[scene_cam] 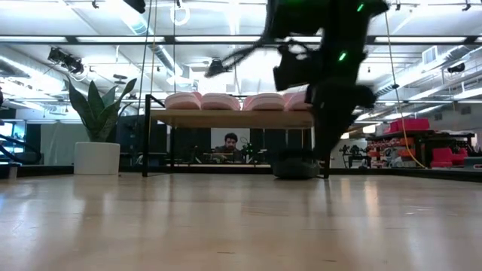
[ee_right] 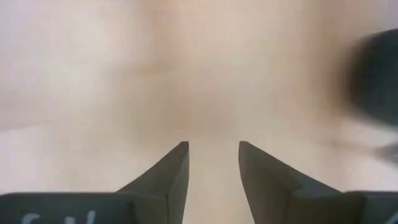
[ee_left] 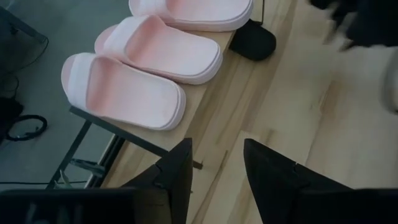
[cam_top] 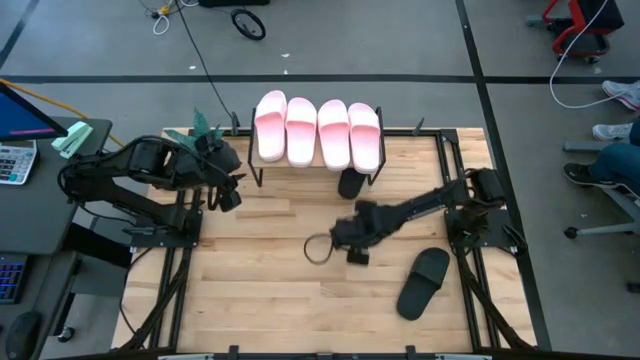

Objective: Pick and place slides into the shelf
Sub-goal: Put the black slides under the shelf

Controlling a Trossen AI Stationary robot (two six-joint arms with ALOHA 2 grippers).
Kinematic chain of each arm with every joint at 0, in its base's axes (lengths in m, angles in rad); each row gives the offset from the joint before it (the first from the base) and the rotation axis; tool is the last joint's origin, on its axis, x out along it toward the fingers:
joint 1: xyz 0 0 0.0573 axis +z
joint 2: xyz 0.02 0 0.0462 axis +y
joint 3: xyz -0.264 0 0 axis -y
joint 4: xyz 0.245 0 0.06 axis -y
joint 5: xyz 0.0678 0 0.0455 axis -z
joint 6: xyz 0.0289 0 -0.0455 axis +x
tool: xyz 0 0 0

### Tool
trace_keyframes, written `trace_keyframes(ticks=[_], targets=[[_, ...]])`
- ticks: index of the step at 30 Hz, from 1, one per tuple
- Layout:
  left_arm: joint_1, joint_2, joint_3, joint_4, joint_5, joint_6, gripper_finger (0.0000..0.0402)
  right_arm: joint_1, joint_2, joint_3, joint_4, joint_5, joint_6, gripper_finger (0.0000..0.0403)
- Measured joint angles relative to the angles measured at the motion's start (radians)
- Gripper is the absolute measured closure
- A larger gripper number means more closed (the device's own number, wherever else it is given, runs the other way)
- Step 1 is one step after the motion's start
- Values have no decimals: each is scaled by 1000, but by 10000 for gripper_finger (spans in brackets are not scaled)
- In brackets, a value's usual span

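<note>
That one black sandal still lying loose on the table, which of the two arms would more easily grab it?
Probably the right. Its open, empty end effector hangs over mid-table, near the loose black open-toe slide lying on the right side. The left end effector, also open, waits by the wood-topped wire shelf's left end, farther away.

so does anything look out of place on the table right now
One black slide lies alone and askew on the table, far from the shelf. The other black slide sits under the shelf's edge. Four pink slides sit neatly on top.
</note>
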Motion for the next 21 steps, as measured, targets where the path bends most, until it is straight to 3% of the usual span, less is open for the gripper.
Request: trace_keyframes(ticks=[5, 9, 16, 21], targets=[[0, 0, 0, -8, 0, -1, 254, 151, 0, 6, 0, -129, 213, 259], [0, 0, 0, -8, 0, 0, 260, 279, 0, 27, -51, -125, 378, 259], [0, 0, 0, -14, 0, -2, 262, 510, 0, 100, -117, -115, 947, 259], [0, 0, 0, -13, 0, -7, 255, 684, 0, 151, -123, -127, 1211, 259]])
